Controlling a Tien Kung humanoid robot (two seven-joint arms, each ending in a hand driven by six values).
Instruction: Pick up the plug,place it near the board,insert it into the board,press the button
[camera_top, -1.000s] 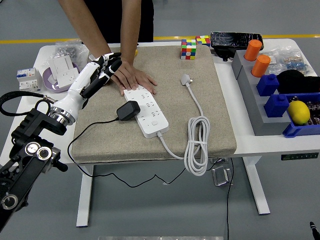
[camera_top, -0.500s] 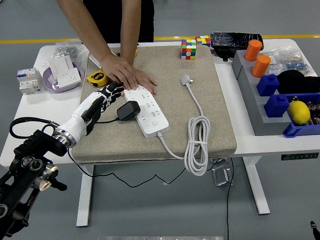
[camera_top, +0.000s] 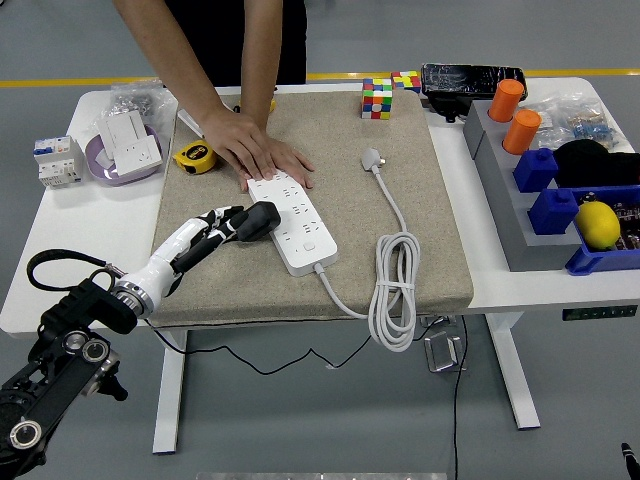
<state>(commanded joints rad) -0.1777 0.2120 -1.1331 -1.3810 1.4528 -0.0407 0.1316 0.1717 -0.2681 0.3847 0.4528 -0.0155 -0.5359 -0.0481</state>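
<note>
A black plug (camera_top: 258, 220) with a thin black cord rests against the left edge of the white power board (camera_top: 295, 222), which lies slantwise on the tan mat (camera_top: 420, 200). My left hand (camera_top: 216, 226) comes in low from the left, fingers (camera_top: 228, 215) stretched out and open, their tips touching the plug's left end without closing round it. A person's hand (camera_top: 262, 153) lies flat on the board's far end. The right hand is out of view.
The board's white cable lies coiled (camera_top: 395, 290) on the mat's right side and ends in a white plug (camera_top: 372, 158). A yellow tape measure (camera_top: 193, 156), a purple bowl (camera_top: 100, 168) and a breaker (camera_top: 52, 158) stand at left. Rubik's cubes (camera_top: 377, 98) sit behind; blue bins (camera_top: 560, 215) at right.
My left hand has dropped from beside the person's hand and swung nearer and right, ending with its fingertips at the black plug. The plug, board and person's hand stayed put.
</note>
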